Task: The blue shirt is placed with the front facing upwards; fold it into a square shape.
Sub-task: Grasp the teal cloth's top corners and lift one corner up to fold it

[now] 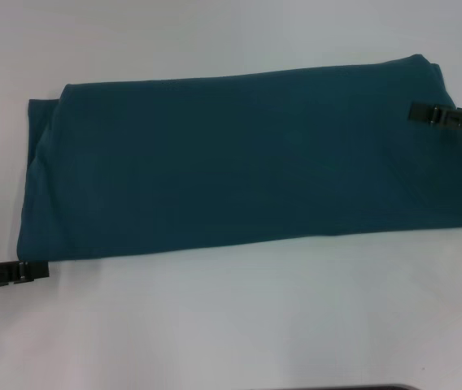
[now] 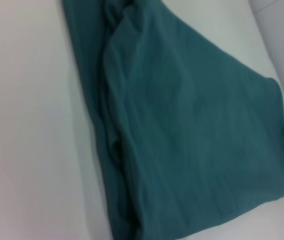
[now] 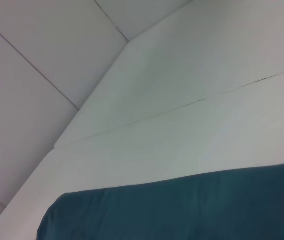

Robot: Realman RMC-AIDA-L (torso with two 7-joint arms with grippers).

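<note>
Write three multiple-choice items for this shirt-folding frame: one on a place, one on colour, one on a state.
1. Where is the left claw?
A. At the shirt's near left corner
B. On the middle of the shirt
C. At the far right edge

2. What colour is the shirt?
A. Red
B. Dark teal-blue
C. Yellow

3. How does the shirt lie?
A. Spread out with both sleeves showing
B. Rolled into a ball
C. Folded into a long band across the table

Answers: 1 A, the head view shows it at the near left corner, while the right claw is at the far right edge. 2 B, all views show teal-blue cloth. 3 C, no sleeves or lettering show, only a wide flat band.
</note>
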